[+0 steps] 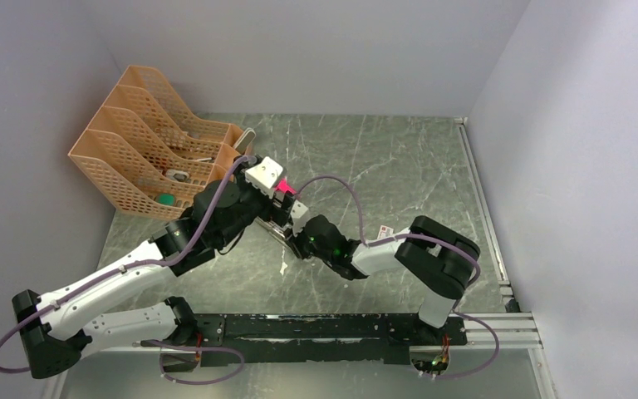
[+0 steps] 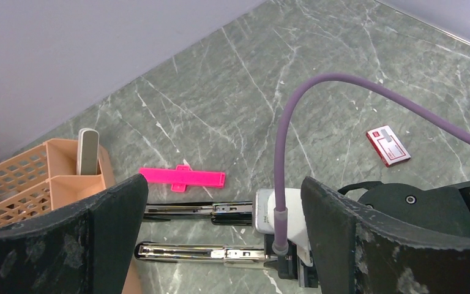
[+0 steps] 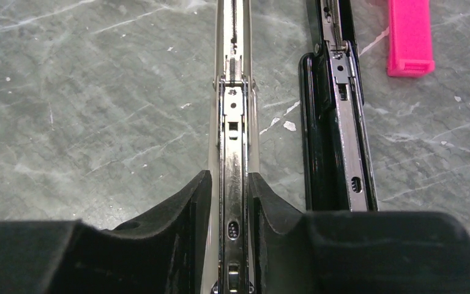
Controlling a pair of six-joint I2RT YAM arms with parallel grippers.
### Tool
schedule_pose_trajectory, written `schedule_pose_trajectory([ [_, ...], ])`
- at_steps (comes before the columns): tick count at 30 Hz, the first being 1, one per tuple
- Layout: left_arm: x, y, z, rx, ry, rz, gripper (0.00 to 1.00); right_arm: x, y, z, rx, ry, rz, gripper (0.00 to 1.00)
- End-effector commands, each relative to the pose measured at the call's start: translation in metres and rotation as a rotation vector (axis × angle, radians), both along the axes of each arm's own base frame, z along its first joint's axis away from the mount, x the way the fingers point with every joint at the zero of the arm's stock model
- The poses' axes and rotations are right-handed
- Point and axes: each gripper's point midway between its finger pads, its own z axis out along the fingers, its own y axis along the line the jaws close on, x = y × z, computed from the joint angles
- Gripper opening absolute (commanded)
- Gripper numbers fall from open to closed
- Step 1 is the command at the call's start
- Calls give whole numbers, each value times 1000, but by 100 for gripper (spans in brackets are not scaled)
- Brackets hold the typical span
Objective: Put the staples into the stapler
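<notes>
Your right gripper [image 3: 229,177] straddles the silver rail of the opened stapler [image 3: 232,122]. Its pads sit against both sides of the rail, though the wrist view does not let you judge how firmly they press. Just off its right finger, a second, black stapler lies parallel to the rail, with only a thin strip of table [image 3: 98,110] between them. The pink plastic piece [image 3: 410,37] is farther right and ahead. To the gripper's left you have bare marble.

Your left gripper [image 2: 223,184] hangs over the same stapler with its jaws spread wide, holding nothing. Both opened staplers lie between its fingers [image 2: 113,233], and the right arm's purple cable [image 2: 281,153] rises between them too. The pink piece sits just past the fingertips. The corner of the orange file rack [image 2: 24,177] crowds the outer side of the left finger. The staple box [image 2: 388,145] lies ahead and outside the right finger, well apart from the staplers. Beyond the fingertips, open table runs to the wall.
</notes>
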Motion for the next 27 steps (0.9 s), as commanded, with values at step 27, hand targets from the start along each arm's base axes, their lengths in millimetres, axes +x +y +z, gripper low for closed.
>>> schedule_pose_trajectory([
  [27, 9, 7, 2, 3, 12, 57, 99, 25, -262, 60, 244, 152, -1137, 40],
])
